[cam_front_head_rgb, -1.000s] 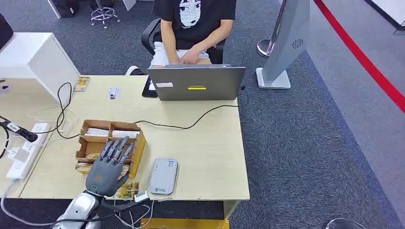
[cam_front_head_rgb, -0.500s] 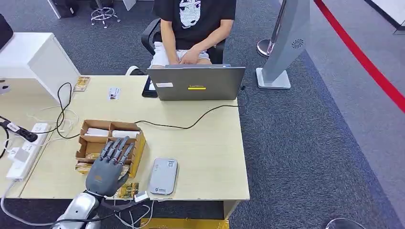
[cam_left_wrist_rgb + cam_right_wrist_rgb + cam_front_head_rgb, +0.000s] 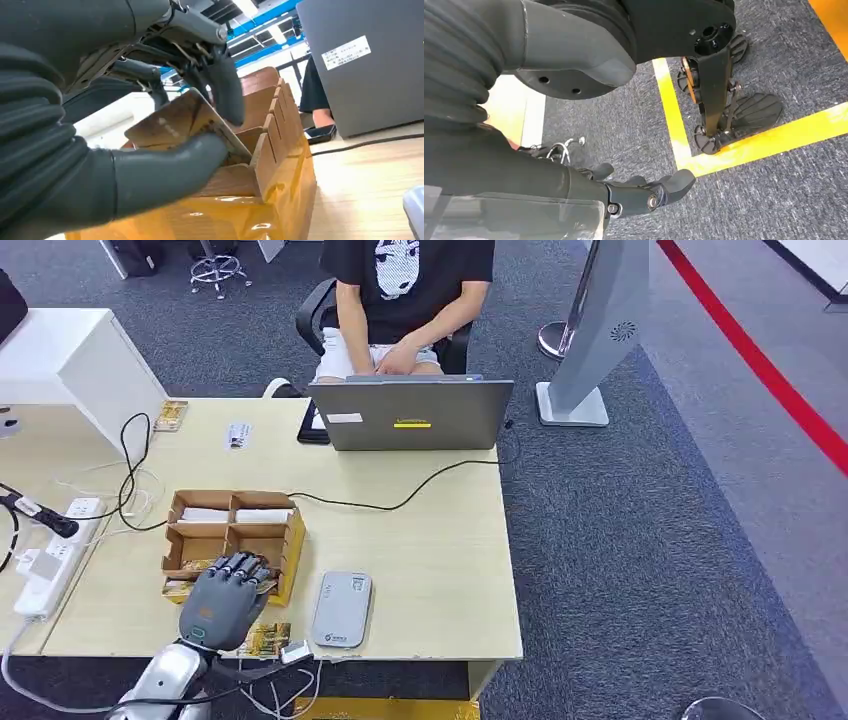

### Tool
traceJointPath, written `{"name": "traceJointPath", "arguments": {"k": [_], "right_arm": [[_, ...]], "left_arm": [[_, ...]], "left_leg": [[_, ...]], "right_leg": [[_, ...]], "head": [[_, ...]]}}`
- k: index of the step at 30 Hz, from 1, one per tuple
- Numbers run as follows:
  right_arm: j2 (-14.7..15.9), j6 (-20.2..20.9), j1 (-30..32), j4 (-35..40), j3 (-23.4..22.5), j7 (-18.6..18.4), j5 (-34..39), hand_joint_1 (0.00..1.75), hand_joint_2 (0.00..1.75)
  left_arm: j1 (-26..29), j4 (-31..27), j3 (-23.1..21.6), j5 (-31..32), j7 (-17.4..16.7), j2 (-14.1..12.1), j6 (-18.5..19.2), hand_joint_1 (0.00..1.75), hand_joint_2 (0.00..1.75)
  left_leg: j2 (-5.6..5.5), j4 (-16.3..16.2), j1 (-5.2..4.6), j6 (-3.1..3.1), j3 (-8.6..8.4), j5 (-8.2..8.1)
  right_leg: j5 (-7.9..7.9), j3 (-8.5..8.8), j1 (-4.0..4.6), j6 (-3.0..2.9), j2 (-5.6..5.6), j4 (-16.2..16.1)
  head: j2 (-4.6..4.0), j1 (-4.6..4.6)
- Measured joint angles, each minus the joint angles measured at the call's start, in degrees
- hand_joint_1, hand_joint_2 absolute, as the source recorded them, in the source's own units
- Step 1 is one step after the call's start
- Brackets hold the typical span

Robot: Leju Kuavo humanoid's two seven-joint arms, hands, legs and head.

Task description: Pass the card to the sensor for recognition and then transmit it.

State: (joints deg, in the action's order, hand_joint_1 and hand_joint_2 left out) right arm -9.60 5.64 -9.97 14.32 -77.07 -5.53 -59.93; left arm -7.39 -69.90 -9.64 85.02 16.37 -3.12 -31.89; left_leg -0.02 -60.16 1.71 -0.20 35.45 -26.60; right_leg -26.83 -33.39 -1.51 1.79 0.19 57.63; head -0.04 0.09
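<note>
Desk's near-left: left hand (image 3: 222,595) pinches a card (image 3: 187,122) in the cardboard box (image 3: 283,540); card reader (image 3: 342,609) sits just right. Right hand (image 3: 644,195) hangs empty.

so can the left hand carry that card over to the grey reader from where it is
Probably yes: the left hand pinches the card at the box, and the reader lies beside it with bare desk between.

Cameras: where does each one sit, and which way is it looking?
Head view: high on the robot, looking down at the desk, box, sensor and laptop; its left hand shows.
Left wrist view: behind the left hand, facing the box and a card it pinches.
Right wrist view: on the hanging arm, facing the floor; the right hand shows.
Head and left wrist views share hand, box, laptop.
</note>
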Motion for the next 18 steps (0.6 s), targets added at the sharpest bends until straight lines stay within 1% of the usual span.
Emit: {"name": "traceJointPath", "arguments": {"k": [18], "right_arm": [[0.0,0.0,0.0,0.0,-0.02,0.0,0.09,0.0,1.75]], "left_arm": [[-0.05,0.0,-0.2,-0.37,0.11,0.0,0.5,1.75,1.75]], "left_leg": [[0.0,0.0,0.0,0.0,0.0,0.0]], "right_leg": [[0.0,0.0,0.0,0.0,0.0,0.0]], "head": [[0.0,0.0]]}}
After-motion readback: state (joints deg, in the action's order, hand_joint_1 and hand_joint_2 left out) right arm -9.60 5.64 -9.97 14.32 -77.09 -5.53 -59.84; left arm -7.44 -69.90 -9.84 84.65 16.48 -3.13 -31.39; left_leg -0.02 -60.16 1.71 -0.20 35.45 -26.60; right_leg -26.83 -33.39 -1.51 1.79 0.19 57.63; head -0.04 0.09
